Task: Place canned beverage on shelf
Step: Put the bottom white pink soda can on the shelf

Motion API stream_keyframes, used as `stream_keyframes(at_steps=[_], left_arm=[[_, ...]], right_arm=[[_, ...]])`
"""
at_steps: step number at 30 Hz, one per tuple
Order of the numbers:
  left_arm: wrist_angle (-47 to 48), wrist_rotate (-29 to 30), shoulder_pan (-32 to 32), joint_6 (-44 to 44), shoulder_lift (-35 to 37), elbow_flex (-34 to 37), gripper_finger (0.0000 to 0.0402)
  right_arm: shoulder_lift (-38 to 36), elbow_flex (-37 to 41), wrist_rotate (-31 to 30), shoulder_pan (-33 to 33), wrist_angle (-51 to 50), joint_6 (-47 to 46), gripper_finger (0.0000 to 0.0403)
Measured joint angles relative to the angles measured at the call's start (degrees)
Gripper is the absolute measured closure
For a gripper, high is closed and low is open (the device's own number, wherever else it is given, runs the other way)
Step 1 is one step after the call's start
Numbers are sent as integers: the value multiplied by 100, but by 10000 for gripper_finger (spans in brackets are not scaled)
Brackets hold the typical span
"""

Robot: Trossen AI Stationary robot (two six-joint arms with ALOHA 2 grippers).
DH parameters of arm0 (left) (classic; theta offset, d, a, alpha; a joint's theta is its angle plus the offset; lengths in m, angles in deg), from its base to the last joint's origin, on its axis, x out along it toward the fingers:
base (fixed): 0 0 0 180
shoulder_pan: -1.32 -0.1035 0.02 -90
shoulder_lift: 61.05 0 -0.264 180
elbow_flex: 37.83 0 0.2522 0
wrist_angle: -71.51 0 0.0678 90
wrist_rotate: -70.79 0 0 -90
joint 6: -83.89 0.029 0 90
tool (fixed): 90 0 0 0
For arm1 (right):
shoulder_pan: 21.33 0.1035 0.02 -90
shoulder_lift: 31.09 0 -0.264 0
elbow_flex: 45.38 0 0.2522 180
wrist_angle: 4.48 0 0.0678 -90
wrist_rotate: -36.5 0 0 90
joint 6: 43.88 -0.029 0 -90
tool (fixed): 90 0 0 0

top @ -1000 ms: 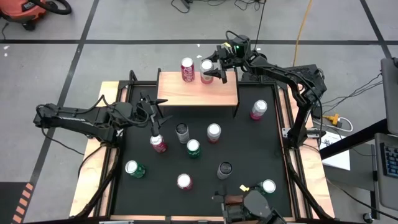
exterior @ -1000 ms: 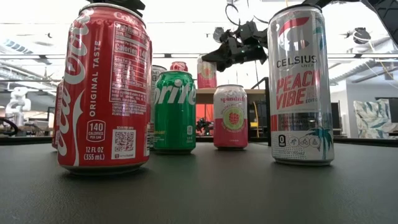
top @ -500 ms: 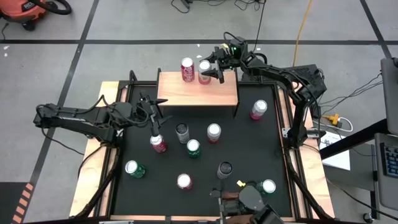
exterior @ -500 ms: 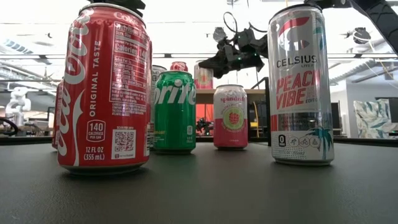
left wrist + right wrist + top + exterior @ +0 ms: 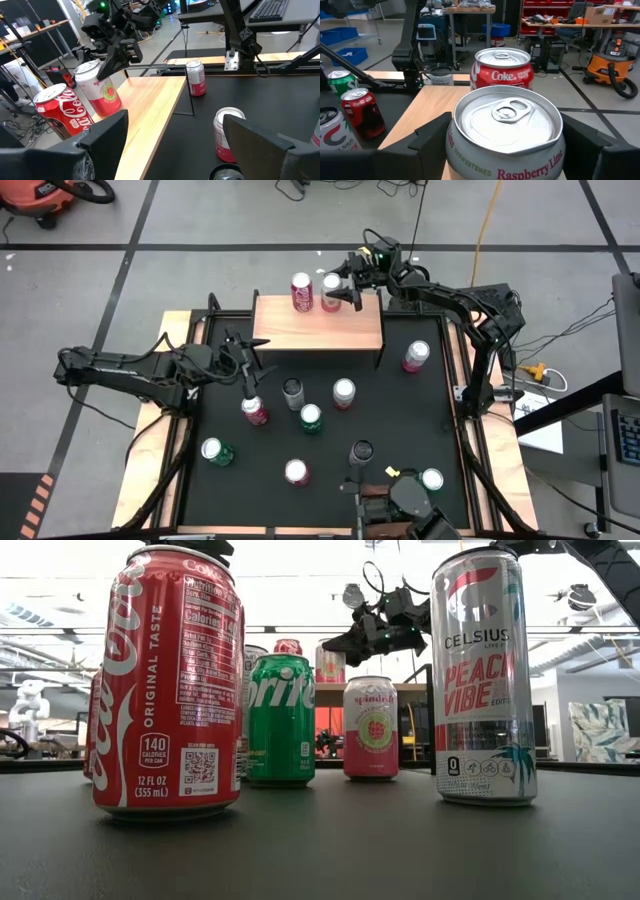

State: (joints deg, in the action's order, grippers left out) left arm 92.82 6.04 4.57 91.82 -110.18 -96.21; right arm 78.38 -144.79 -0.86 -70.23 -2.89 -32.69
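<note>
Grey floor point(image 5: 200, 240) was seen around the table, with the black mat point(image 5: 400, 420) filling most of the top in the high view. The shelf point(image 5: 300, 330) was set at the upper middle of the mat. Several loose cans were scattered on the mat below it.

The right gripper point(image 5: 345, 288) was held over the shelf's upper right part, its fingers clamped either side of the raspberry lime can point(image 5: 331, 284). Compared with a second before, the can was seen lower in the low view and nudged slightly toward the frame's left in the high view. It was judged to be set down, or nearly so, on the wood, so release was likely the step left. Contact with the wood could not be confirmed.

The can was placed just beside the Coke can point(image 5: 301, 290), the two close but not clearly touching. Both were near the shelf's upper edge, so little margin was left there. Bare wood was left below and at the shelf's left end, and open room was seen above for a straight lift-out.

The left gripper point(image 5: 246, 380) was parked over the mat left of centre, fingers apart and empty.
</note>
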Motion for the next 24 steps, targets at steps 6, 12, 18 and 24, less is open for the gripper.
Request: stream_keyframes(at_steps=[6, 12, 18, 24], left_arm=[[2, 0, -1, 21, 0, 0, 78], [5, 0, -1, 15, 0, 0, 78], [33, 0, -1, 4, 0, 0, 78], [42, 0, 0, -7, 0, 0, 78]], right_arm=[[0, 0, 14, 6, 15, -2, 131], [0, 0, 16, 8, 18, -5, 131], [0, 0, 16, 8, -4, -18, 131], [-2, 0, 14, 8, -17, -13, 119]])
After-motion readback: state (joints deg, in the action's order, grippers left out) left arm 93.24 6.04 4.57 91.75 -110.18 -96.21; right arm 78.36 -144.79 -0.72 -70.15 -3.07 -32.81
